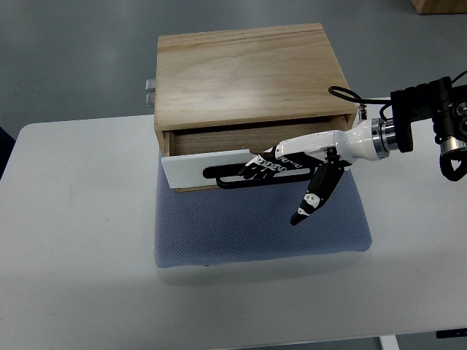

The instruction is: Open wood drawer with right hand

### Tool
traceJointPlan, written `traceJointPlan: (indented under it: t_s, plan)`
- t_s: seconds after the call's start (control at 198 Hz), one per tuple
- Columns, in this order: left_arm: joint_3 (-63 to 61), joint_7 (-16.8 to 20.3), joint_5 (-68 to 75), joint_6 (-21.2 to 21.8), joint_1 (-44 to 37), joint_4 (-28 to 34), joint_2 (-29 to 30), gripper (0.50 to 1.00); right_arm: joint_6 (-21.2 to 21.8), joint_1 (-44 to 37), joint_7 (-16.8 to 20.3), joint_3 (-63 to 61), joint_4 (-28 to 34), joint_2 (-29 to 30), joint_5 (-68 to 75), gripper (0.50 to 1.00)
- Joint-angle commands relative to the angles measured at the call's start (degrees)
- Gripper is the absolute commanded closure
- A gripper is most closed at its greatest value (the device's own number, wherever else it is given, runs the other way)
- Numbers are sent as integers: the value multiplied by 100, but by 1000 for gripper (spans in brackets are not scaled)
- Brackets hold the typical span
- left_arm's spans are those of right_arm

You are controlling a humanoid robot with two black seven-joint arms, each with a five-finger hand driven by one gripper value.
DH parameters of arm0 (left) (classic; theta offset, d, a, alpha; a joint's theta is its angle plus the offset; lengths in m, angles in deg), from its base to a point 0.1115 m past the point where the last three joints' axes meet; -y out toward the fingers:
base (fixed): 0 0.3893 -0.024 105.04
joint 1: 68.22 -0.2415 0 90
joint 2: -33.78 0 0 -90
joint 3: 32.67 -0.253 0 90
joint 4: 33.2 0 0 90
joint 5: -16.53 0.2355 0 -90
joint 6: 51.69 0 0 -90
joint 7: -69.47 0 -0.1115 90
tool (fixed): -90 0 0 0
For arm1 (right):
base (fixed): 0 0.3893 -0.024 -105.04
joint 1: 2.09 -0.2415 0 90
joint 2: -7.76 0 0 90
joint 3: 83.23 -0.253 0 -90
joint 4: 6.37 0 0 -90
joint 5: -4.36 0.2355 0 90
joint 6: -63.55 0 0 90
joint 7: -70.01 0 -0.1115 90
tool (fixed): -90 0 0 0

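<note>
Fingers [263,166] of the right hand [292,164] are hooking around the black handle [226,177], gripping it so the white-fronted wood drawer [208,164] is sliding out.

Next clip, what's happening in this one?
A humanoid robot's right hand reaches in from the right and has its fingers hooked on the black handle of a wood drawer box. The white drawer front is already pulled partly out, showing a gap behind it. The box sits on a blue-grey mat on a white table. The thumb hangs loose below the handle. No left hand is in view.
</note>
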Motion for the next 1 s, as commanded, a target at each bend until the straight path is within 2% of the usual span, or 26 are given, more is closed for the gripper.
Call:
traceJointPlan:
  t_s: [0.0,0.995]
  plan:
    - [-2,0,0,-3,4,0,0,500,0,16,-2,4,27,-21,0,562]
    - [-2,0,0,5,4,0,0,500,0,24,-29,57,502,-460,202,562]
